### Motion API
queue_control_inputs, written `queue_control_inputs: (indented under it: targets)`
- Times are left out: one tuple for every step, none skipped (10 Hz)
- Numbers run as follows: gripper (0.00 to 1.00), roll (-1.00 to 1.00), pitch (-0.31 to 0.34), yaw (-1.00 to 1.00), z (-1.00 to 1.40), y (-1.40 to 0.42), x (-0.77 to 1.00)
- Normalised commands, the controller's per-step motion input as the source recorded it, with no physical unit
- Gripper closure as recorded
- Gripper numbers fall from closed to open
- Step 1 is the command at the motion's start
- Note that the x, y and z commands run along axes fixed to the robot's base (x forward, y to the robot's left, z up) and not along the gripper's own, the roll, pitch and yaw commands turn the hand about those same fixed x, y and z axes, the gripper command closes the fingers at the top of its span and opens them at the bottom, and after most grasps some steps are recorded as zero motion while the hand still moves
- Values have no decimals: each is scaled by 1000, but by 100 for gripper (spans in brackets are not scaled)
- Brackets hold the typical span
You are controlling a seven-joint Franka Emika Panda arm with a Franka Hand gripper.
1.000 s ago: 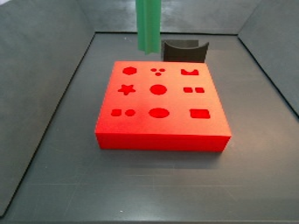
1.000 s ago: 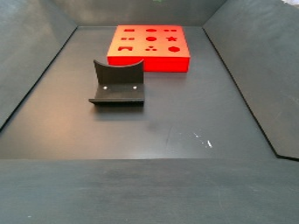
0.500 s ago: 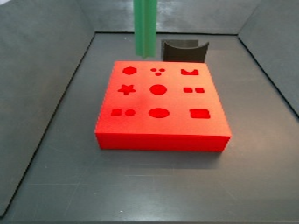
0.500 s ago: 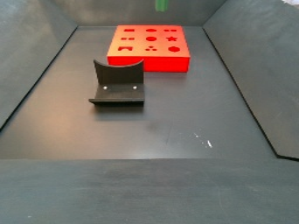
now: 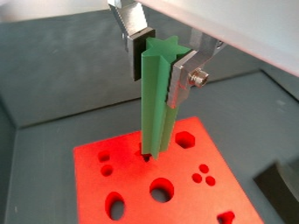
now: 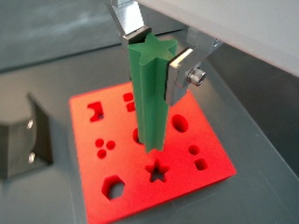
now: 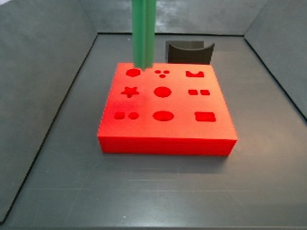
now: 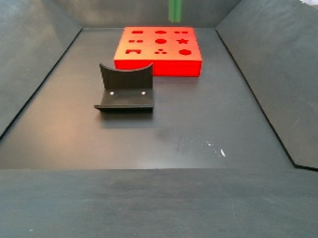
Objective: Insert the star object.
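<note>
1. Dark grey worktop (image 8: 187, 139) with a matte, lightly scuffed surface.
2. Grey walls (image 7: 48, 18) slope up around it on every side.
3. Soft, even light leaves small pale glints (image 8: 214, 147) on it.

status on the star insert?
Gripper shut on star object, upright above red block. Star hole open, rod not yet over it. Nothing in the way.

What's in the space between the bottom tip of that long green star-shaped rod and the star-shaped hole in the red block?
Nothing: in a wrist view, only bare red block top separates the gripper-held green star rod from the star hole.
</note>
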Motion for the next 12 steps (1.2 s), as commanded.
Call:
queue_control_inputs:
  targets:
    - [100,104,0,1000,-440,0,0]
    - [100,39,9,974,-309,0,-9]
    - [100,0,-6,131,-71,60,-94]
    - [100,-140,-53,0,0,-11,0]
    - [100,-233,-244,-66,-26,-74,0]
    - [100,-253,-327,-100,-80,0,0]
    - [100,-241,-369,-74,-77,0,3]
    - [100,-184,-246,0,-120,126,109]
    - [100,-177,-210,0,-140,114,0]
    - [100,0,0,0,0,40,-20]
    - [100,299,31,0,0,-37,0]
    - [100,259,0,-191,-17,-111,-169]
